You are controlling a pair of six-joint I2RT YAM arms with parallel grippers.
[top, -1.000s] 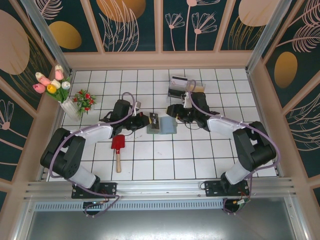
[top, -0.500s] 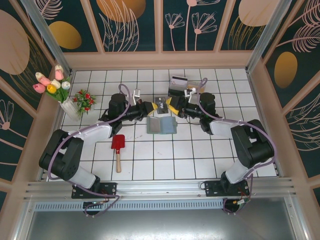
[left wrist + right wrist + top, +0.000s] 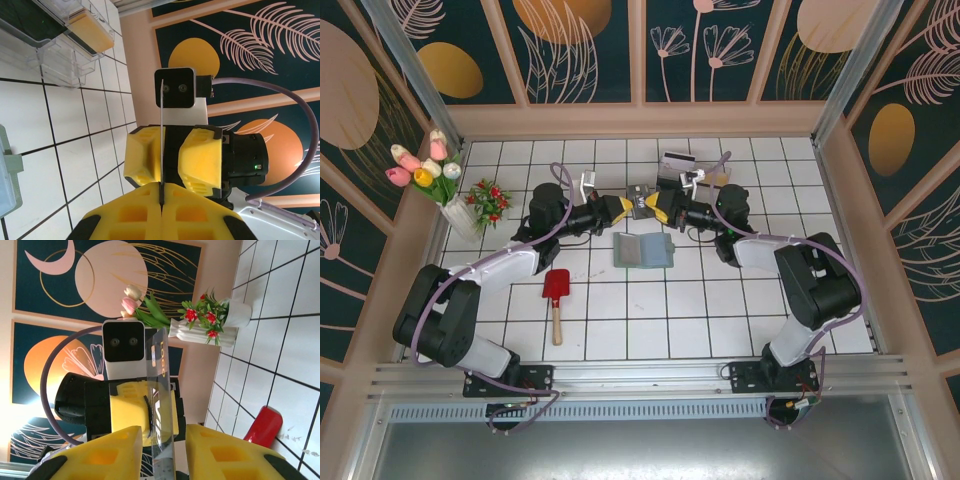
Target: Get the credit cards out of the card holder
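Observation:
The card holder (image 3: 643,251) lies open and flat on the white tiles, blue-grey inside up; its edge (image 3: 7,175) shows in the left wrist view. Behind it and above the tiles, my left gripper (image 3: 623,208) is shut on one end of a dark credit card (image 3: 640,200) with white marks. In the left wrist view this card (image 3: 162,125) stands edge-on from the shut left gripper (image 3: 162,187). My right gripper (image 3: 656,207) faces it with its jaws on either side of the card's other end. In the right wrist view the card (image 3: 161,390) sits inside the right gripper (image 3: 165,450), with small gaps on both sides.
Clear plastic boxes (image 3: 690,175) stand at the back centre, also visible as the boxes (image 3: 65,35) in the left wrist view. A red scoop (image 3: 556,295) lies front left. A tulip vase (image 3: 445,190) and a small flower pot (image 3: 490,203) stand far left.
The left gripper lifted the dark card from the holder and carried it backward. The right gripper came in from the right, and its jaws have narrowed around the card's free end.

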